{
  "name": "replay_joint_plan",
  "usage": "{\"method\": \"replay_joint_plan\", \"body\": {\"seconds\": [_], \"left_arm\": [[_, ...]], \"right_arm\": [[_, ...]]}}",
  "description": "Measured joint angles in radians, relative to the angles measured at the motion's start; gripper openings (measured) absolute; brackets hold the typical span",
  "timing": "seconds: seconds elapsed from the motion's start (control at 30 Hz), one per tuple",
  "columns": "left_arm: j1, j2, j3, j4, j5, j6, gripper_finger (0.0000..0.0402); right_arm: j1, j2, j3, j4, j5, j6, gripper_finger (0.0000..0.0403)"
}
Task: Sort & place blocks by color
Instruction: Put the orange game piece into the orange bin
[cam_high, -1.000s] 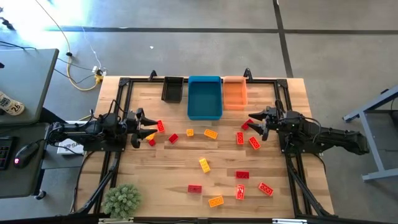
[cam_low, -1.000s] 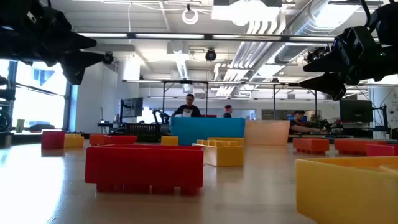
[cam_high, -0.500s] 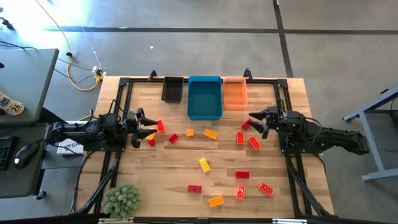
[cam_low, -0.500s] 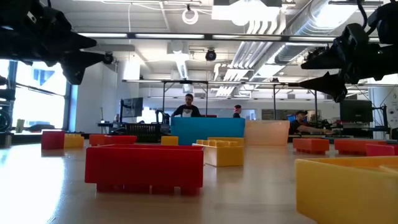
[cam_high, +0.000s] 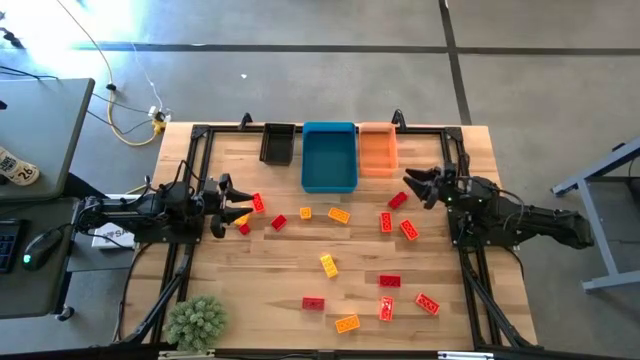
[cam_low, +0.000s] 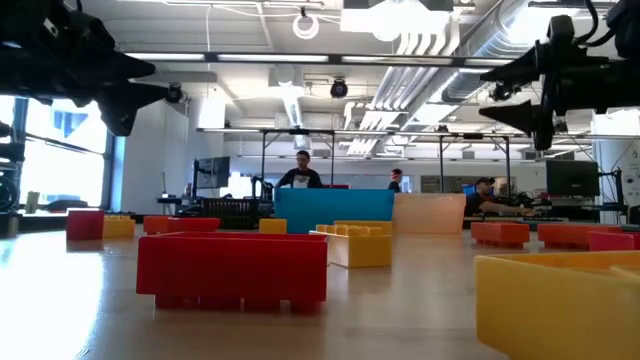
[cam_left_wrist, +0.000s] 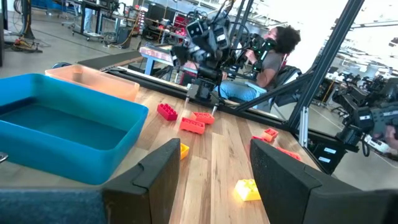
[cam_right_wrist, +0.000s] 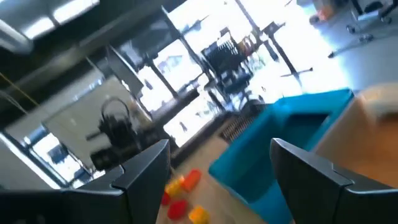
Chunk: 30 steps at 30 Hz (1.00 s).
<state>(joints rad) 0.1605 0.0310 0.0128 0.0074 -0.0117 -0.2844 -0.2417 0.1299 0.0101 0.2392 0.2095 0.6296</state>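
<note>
Several small studded blocks, red, orange and yellow, lie flat and scattered over the wooden table, among them a red block, an orange block and a yellow block. My left gripper hovers open over the table's left side, just beside a yellow block; it also shows in the left wrist view. My right gripper hangs open above the right side, near a red block, and holds nothing. In the low view both grippers are well above the tabletop.
A black bin, a blue bin and an orange bin stand in a row at the far edge. A small green plant sits at the near left corner. A black frame rail borders the table. People sit in the room beyond.
My right gripper has moved toward the table's far edge and risen a little, tipping from slanting down to nearly level. It stays open. The blocks have not moved.
</note>
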Motion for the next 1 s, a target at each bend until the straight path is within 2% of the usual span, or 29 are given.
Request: {"method": "replay_joint_plan", "body": {"seconds": [0.13,0.27,0.5,0.77,1.0], "left_arm": [[0.000,0.000,0.000,0.000,0.000,0.000,0.0184],[0.000,0.000,0.000,0.000,0.000,0.000,0.0184],[0.000,0.000,0.000,0.000,0.000,0.000,0.0184],[0.000,0.000,0.000,0.000,0.000,0.000,0.0184],[0.000,0.000,0.000,0.000,0.000,0.000,0.0184]], "right_arm": [[0.000,0.000,0.002,0.054,0.000,0.014,0.0265],[0.000,0.000,0.060,-0.036,-0.004,0.047,0.0265],[0.000,0.055,0.272,-0.393,-0.007,0.044,0.0265],[0.000,0.257,0.547,-0.895,-0.044,0.173,0.0265],[0.000,0.464,0.677,-1.086,-0.147,0.254,0.0265]]}}
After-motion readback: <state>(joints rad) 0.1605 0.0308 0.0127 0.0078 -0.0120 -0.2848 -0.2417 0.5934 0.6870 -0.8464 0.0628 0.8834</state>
